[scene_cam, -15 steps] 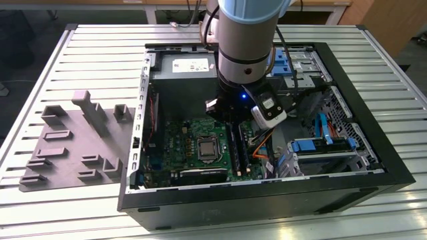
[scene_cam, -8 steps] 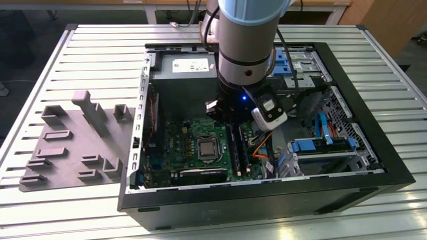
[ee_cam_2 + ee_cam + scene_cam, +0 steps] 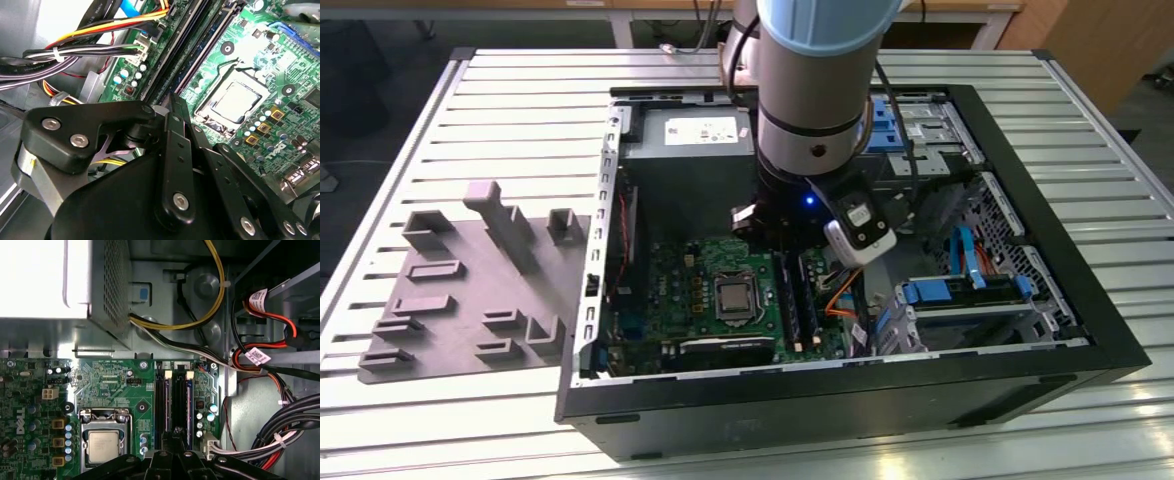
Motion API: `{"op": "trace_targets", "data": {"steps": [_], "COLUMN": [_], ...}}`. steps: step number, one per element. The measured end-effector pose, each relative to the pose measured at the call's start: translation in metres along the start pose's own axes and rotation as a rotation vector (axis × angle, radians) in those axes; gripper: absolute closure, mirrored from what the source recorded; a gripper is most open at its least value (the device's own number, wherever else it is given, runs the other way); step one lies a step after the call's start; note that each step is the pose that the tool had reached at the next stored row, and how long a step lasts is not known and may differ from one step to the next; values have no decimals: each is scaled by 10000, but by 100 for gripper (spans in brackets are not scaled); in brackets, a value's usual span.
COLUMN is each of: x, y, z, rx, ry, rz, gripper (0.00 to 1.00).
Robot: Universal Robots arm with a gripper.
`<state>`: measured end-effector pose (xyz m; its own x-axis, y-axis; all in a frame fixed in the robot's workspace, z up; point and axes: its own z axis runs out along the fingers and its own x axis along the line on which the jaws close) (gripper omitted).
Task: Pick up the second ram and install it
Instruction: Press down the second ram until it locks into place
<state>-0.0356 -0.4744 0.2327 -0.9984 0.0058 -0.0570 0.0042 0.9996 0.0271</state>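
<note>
Down inside the open computer case (image 3: 1067,330) the pincer (image 3: 176,432) is sitting pressed together over the memory slots (image 3: 175,400); the second ram (image 3: 176,402) is standing seated there — installation is looking nearly done; beyond, the grey tray (image 3: 467,290) is lying on the table (image 3: 520,110).

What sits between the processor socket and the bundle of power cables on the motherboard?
In the first wrist view, the memory slots stand between the processor socket and the cable bundle, along with a cluster of capacitors. The gripper is over those slots.
</note>
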Motion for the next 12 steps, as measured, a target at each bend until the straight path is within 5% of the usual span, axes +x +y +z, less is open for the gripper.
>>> {"op": "trace_targets", "data": {"steps": [12], "x": [0], "y": [-60], "z": [-2], "rx": [0], "ry": [0], "rz": [0], "gripper": [89]}}
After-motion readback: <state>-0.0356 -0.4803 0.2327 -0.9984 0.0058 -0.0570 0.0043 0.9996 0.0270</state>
